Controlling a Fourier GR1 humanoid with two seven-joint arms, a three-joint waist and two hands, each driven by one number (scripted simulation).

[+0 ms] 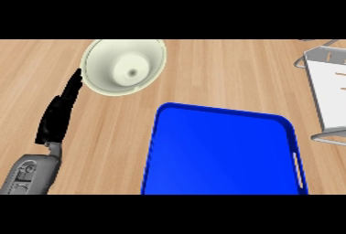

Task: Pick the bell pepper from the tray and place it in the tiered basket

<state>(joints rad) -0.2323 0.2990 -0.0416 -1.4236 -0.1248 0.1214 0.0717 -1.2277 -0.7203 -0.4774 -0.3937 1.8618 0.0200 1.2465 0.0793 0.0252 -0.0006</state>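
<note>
A blue tray (223, 155) lies on the wooden counter at the lower middle, and its visible surface holds nothing. No bell pepper shows anywhere. The tiered basket (330, 91), grey wire with a white shelf, stands at the right edge and is partly cut off. My left hand (59, 112) rests at the left with its fingers straight, pointing up toward the pale bowl. My right hand shows nowhere in the view.
A cream, upright bowl (123, 66) sits at the upper left, close to my left hand's fingertips. Bare wooden counter (229, 73) spreads between the bowl, tray and basket.
</note>
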